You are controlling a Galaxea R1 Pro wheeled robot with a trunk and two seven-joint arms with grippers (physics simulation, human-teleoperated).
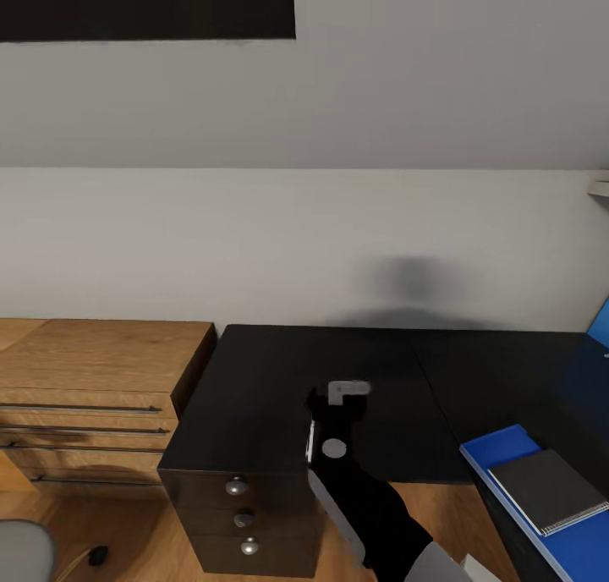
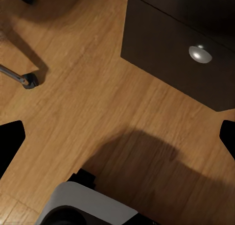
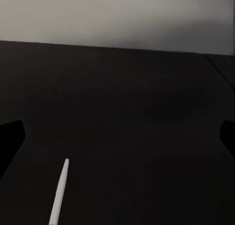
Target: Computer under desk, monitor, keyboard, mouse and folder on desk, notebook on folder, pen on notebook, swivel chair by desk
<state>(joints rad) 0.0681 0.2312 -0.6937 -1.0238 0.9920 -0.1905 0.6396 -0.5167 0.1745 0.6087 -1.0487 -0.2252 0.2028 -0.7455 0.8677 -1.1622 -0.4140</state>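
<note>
The desk (image 1: 254, 379) has a glossy black top and a three-drawer unit (image 1: 245, 514) with silver knobs. My right gripper (image 1: 338, 396) hovers open over the middle of the desk top (image 3: 127, 102) with nothing between its fingers. The thin white pen (image 3: 59, 190) lies flat on the desk, just short of the fingers; it shows as a white sliver (image 1: 310, 441) beside my right wrist. At the desk's right end, the blue folder (image 1: 499, 455) lies with the dark grey notebook (image 1: 550, 489) on top. My left gripper (image 2: 117, 137) hangs open over the wood floor beside the drawer unit (image 2: 166, 43).
A light wooden low chest of drawers adjoins the desk on the left. The swivel chair's grey seat (image 1: 21, 548) and a castor (image 2: 29, 80) are at lower left on the floor. A blue patch (image 1: 602, 321) shows at the right edge. The grey wall rises behind the desk.
</note>
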